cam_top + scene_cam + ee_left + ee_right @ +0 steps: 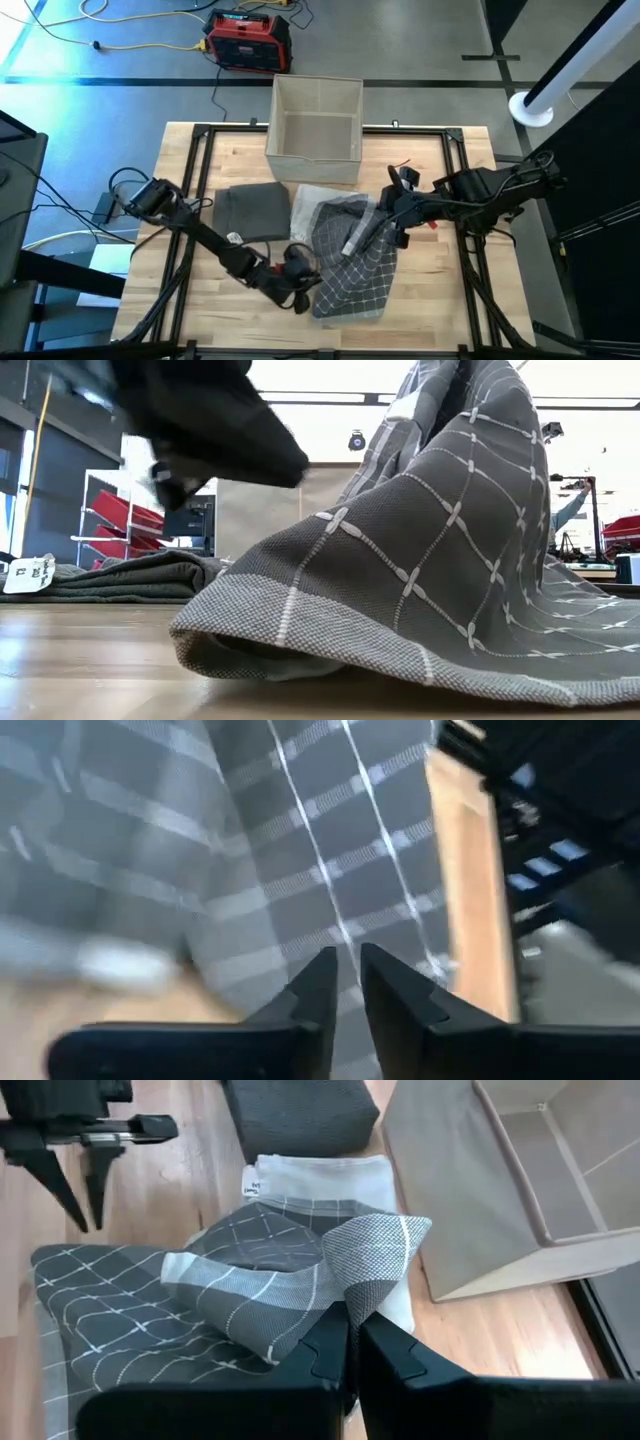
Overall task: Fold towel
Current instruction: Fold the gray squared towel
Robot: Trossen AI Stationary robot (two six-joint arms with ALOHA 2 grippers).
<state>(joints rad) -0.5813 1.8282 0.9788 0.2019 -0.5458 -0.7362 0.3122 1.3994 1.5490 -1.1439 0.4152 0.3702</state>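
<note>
Grey checked towel (pixel 352 268) spread on wooden counter (pixel 440 290), on the near side of the beige fabric bin (pixel 315 117); woven cloth with thin white grid lines, plain-weave border, one corner lifted and folded back over the rest.

Right claw (pixel 352 1342) above the towel middle, fingers closed tight, pinching the raised corner; fine herringbone texture visible on the pinched flap, cloth draped in a peak below it.

Left claw (pixel 300 283) at the towel's edge farthest from the right claw, low over the counter. Fingers (pixel 312 988) slightly apart with a narrow gap; nothing held between them, checked cloth lying just past the tips.

Hem at counter level curled under in a soft roll.

Folded dark grey towel (pixel 252 210) flat just in front of the bin; folded white cloth (pixel 318 1178) between it and the checked towel, partly covered.
</note>
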